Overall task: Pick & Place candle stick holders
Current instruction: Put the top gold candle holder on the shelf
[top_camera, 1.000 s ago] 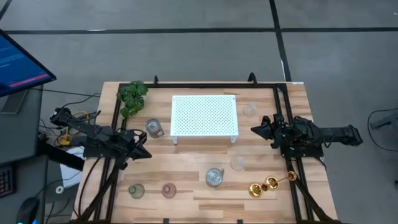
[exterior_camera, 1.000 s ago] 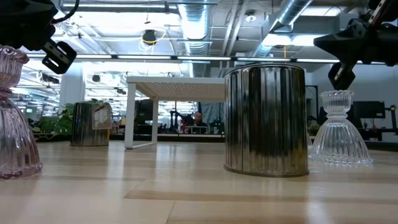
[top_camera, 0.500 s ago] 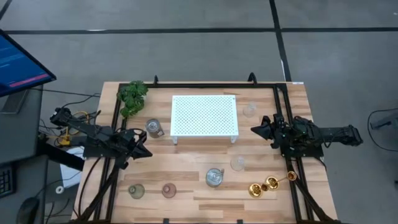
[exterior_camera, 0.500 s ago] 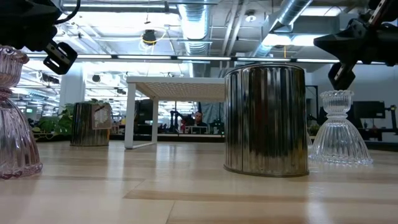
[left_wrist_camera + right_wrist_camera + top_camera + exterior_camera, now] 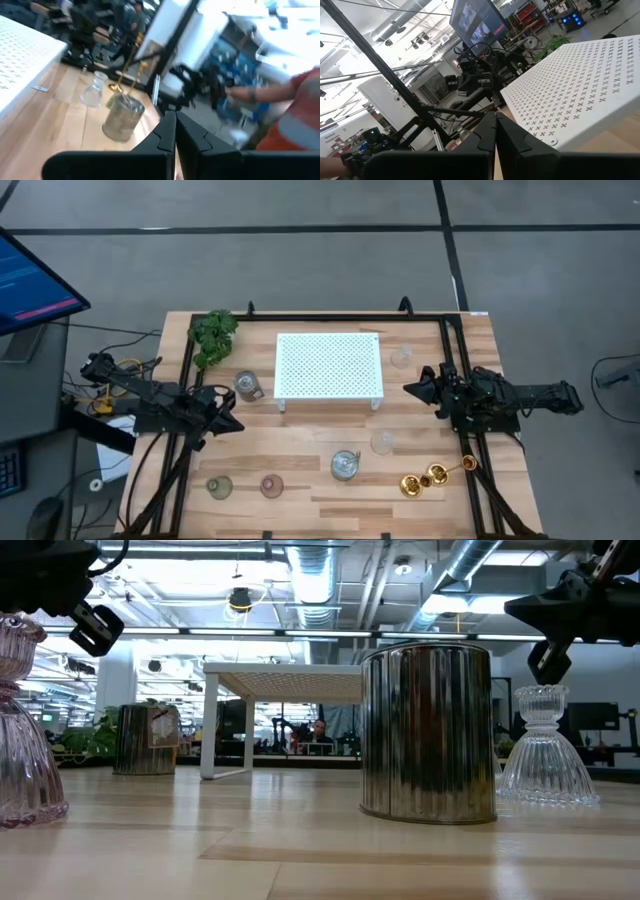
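The holders stand upright on their bases on the wooden table. One silvery cup (image 5: 247, 386) is left of the white stand and another (image 5: 345, 465) is near the front. Clear glass holders (image 5: 401, 357) (image 5: 382, 443) are on the right. A greenish one (image 5: 220, 486) and a pinkish one (image 5: 271, 485) stand at the near left. Two gold holders (image 5: 425, 478) cluster at the near right. My left gripper (image 5: 235, 424) is shut and empty, hovering at the left. My right gripper (image 5: 408, 390) is shut and empty, hovering at the right.
The white perforated stand (image 5: 329, 366) sits mid-table at the back, and the green plant (image 5: 213, 332) is at the far left corner. Black frame rails (image 5: 185, 380) run along both sides. A person's orange sleeve (image 5: 295, 115) shows beyond the table.
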Robot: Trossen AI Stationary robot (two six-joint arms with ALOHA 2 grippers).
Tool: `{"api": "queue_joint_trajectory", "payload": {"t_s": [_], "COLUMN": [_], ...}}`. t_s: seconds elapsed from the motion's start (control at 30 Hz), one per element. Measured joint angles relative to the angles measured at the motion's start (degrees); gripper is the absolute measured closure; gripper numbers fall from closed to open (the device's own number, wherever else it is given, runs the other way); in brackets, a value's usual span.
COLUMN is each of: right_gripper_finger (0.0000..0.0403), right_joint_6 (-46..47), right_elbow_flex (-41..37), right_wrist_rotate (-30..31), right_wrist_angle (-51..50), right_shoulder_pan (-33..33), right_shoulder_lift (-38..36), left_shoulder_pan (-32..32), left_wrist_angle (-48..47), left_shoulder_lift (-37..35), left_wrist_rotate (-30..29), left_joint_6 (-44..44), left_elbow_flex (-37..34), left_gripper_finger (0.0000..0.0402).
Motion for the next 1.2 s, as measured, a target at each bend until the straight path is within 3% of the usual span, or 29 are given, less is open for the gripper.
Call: {"api": "queue_joint_trajectory", "payload": {"t_s": [0.1,0.3,0.53,0.83,0.97,1.2], "right_gripper_finger": [0.0403,0.0403,0.0403,0.0403,0.0403,0.0403], "right_joint_6": [0.7,13.7,12.6,4.4,-2.0,-9.0], "right_elbow_flex": [0.0,0.0,0.0,3.0,7.3,16.3], "right_wrist_rotate": [0.0,0.0,3.3,1.4,2.8,6.8], "right_wrist_angle": [0.0,0.0,0.0,4.2,0.6,-14.5], "right_shoulder_pan": [0.0,0.0,-0.3,-0.6,-1.0,-2.2], "right_shoulder_lift": [0.0,0.0,0.0,0.0,0.0,0.0], "left_shoulder_pan": [0.0,0.0,0.0,0.0,0.0,0.0], "left_wrist_angle": [2.6,6.8,7.0,8.2,7.6,0.6], "left_shoulder_lift": [0.0,0.0,0.0,1.1,7.5,26.9], "left_wrist_rotate": [-4.9,-15.6,-23.1,-30.5,-33.0,-41.1], "left_joint_6": [-2.7,-3.0,-2.5,-4.3,-3.4,-1.7], "left_elbow_flex": [0.0,0.0,0.0,1.4,6.7,20.8], "left_gripper_finger": [0.0394,0.0394,0.0394,0.0395,0.0398,0.0399]}}
